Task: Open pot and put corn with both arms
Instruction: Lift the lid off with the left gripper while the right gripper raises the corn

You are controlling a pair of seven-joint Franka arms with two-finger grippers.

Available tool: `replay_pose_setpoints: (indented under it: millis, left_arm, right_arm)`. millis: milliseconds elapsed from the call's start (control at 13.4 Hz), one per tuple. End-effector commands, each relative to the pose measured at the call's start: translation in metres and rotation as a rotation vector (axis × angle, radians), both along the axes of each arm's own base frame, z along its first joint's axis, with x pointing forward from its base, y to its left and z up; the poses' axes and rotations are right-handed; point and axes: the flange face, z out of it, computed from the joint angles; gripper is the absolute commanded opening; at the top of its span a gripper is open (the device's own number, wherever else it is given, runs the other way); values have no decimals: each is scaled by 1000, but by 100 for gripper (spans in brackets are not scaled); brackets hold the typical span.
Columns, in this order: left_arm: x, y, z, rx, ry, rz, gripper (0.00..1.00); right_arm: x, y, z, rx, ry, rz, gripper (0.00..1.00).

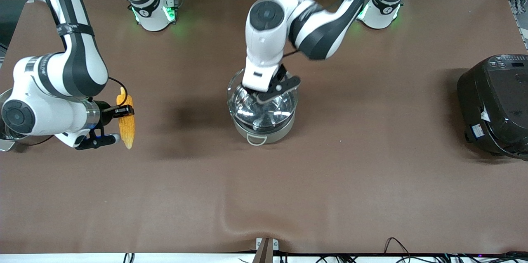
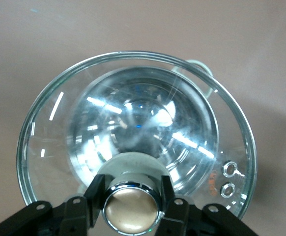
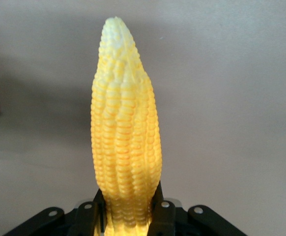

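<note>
The steel pot [image 1: 264, 133] stands mid-table, one loop handle [image 1: 256, 140] toward the front camera. My left gripper [image 1: 270, 91] is shut on the metal knob [image 2: 130, 211] of the glass lid [image 1: 247, 104]. It holds the lid just above the pot's mouth. The pot's shiny inside shows through the lid [image 2: 133, 123] in the left wrist view. My right gripper [image 1: 123, 111] is shut on the yellow corn [image 1: 127, 131]. It holds the cob above the table toward the right arm's end, apart from the pot. In the right wrist view, the corn [image 3: 126, 132] sticks out from the right gripper [image 3: 128, 216].
A big black rice cooker [image 1: 495, 106] sits at the left arm's end of the table. A round shiny pan [image 1: 5, 141] shows partly under my right arm at the table's edge. The brown cloth has a fold [image 1: 243, 221] near the front edge.
</note>
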Motion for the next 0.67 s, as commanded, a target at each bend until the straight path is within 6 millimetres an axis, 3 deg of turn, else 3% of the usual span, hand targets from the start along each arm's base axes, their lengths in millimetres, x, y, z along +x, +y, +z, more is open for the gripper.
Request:
replay_pose_setpoints:
  millis: [0, 149, 298, 447, 596]
  left_arm:
    - [12, 74, 63, 30, 6, -29, 0]
    - [34, 143, 88, 28, 5, -51, 0]
    - [50, 219, 91, 32, 23, -109, 0]
    - [69, 286, 70, 41, 60, -149, 0]
    - [84, 324, 42, 40, 72, -126, 0]
  right_arm:
    - [-3, 29, 24, 19, 10, 13, 0]
    - [-10, 66, 33, -8, 22, 10, 0]
    - [-22, 111, 49, -11, -2, 67, 0]
    - [-31, 162, 65, -2, -40, 145, 0]
    - [-49, 219, 67, -4, -61, 239, 0]
